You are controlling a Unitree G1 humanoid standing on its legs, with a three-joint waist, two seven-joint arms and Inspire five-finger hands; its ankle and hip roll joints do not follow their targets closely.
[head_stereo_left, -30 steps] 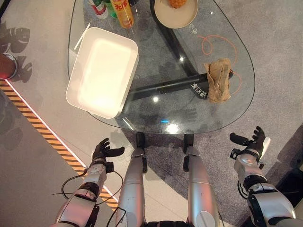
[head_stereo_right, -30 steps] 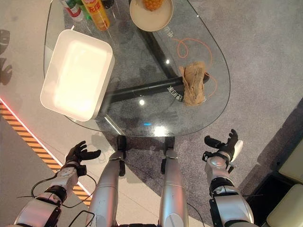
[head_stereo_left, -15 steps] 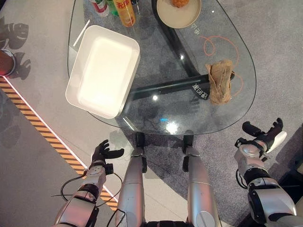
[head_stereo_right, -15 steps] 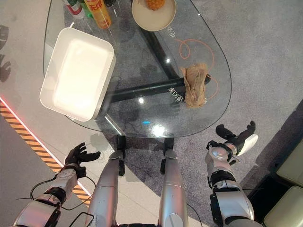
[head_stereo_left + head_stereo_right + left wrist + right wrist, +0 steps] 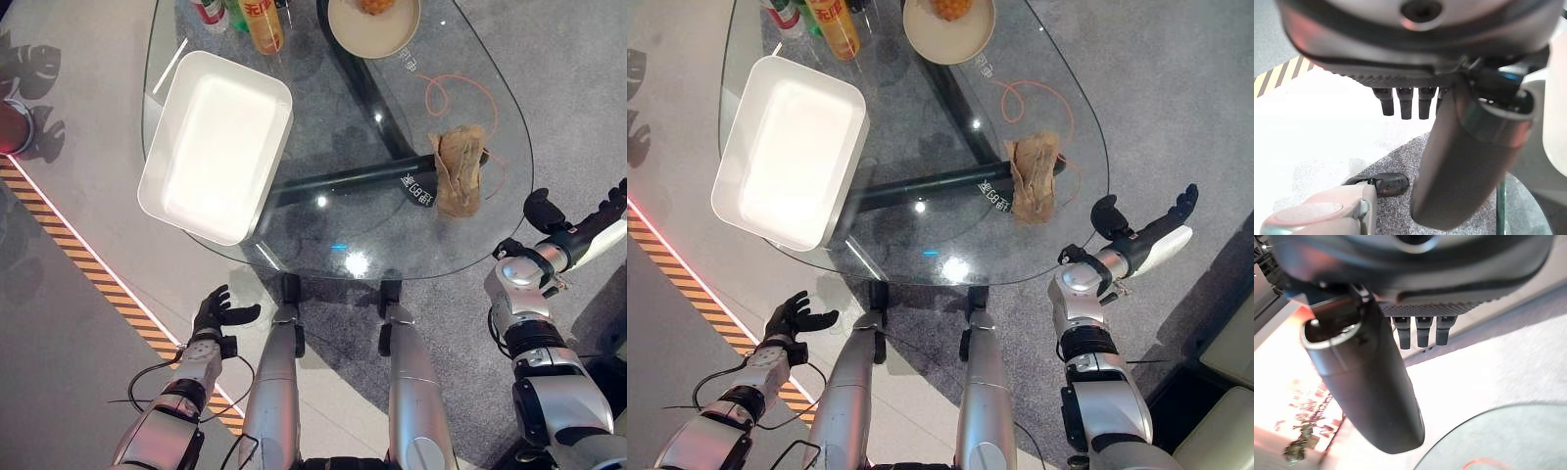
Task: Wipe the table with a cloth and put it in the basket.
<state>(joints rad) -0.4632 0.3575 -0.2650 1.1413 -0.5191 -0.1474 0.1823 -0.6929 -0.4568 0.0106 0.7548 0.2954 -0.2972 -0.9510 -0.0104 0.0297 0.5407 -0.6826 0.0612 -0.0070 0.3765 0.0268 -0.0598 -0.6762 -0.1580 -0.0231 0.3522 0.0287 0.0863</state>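
Your right hand [image 5: 1136, 235] hangs open and empty beside the table [image 5: 921, 230], ready for the cloth [image 5: 1034, 176]; left hand [image 5: 792, 318] idles open.

Grey speckled carpet [image 5: 88, 392] underfoot. Orange-and-black hazard stripe [image 5: 93, 277] with thin red line alongside, running diagonally across floor at left. Rounded glass tabletop [image 5: 392, 235] on dark crossed base [image 5: 343, 181]; ceiling-light reflections as bright spots on glass. Pale cushioned seat [image 5: 1227, 338] at lower right edge.
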